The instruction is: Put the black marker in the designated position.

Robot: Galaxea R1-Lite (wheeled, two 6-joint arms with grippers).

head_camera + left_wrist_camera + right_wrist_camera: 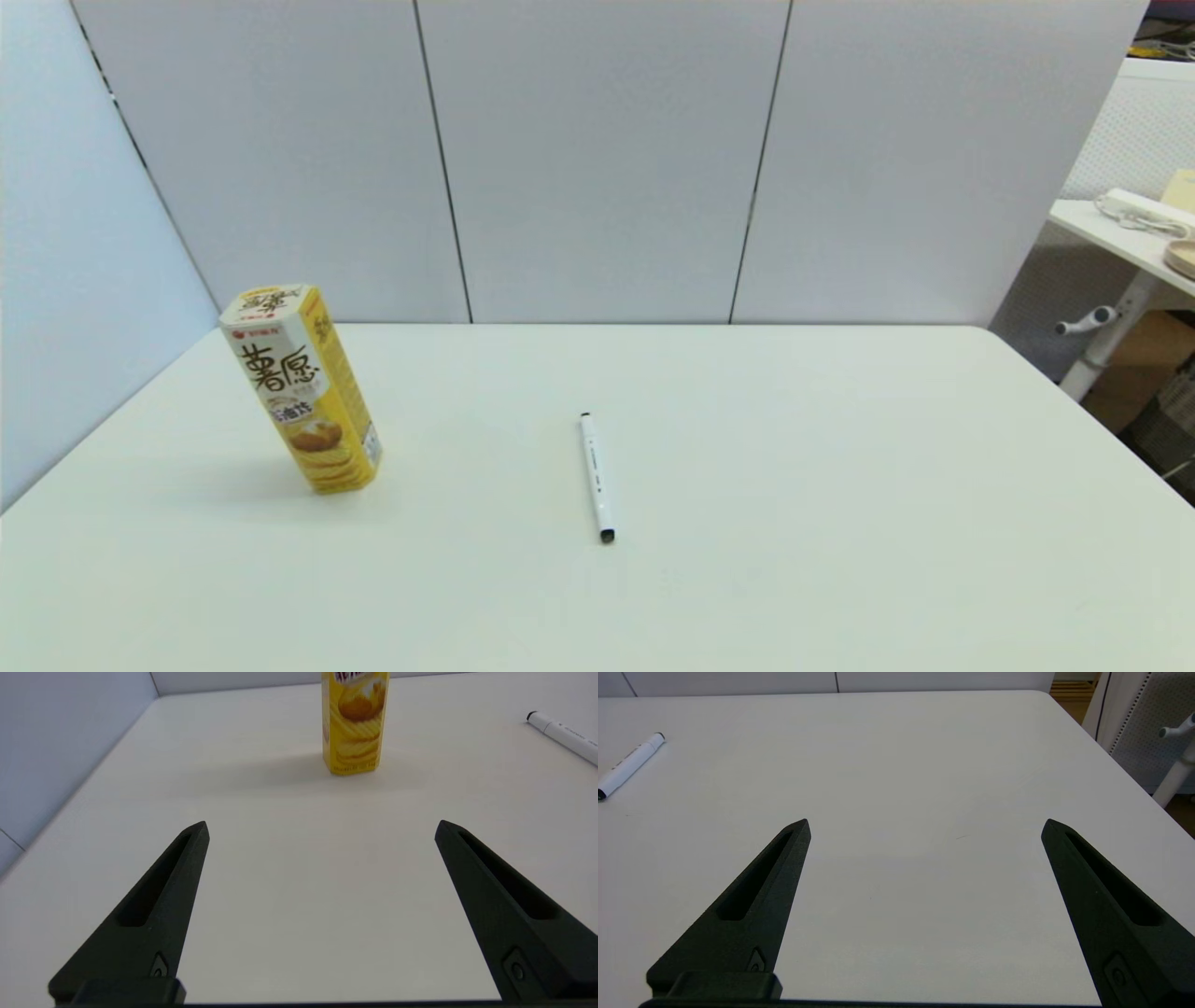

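Left gripper (322, 828): fingers spread wide, holding nothing, low over bare tabletop near the robot on the left side; it is out of the head view and appears only in its own wrist camera. Right gripper (924, 826): likewise spread wide and empty, low over bare tabletop on the right side, also outside the head view.

White table (840, 467): fills the lower half of the head view, backed by pale wall panels (597, 159).

Yellow snack box (301, 387): stands upright on the table, at about 9 o'clock from the table's centre, on the robot's left. In the left wrist view it stands ahead of the spread fingers, well apart from them.

Black marker (597, 477): a slim white barrel with small black tips, lying flat near the table's centre, its length running roughly from 12 o'clock to 6 o'clock with the near tip slightly toward 5 o'clock. It lies at about 3 o'clock from the snack box, well apart from it, and touches neither gripper. One end of it shows in the left wrist view, both ends in the right.
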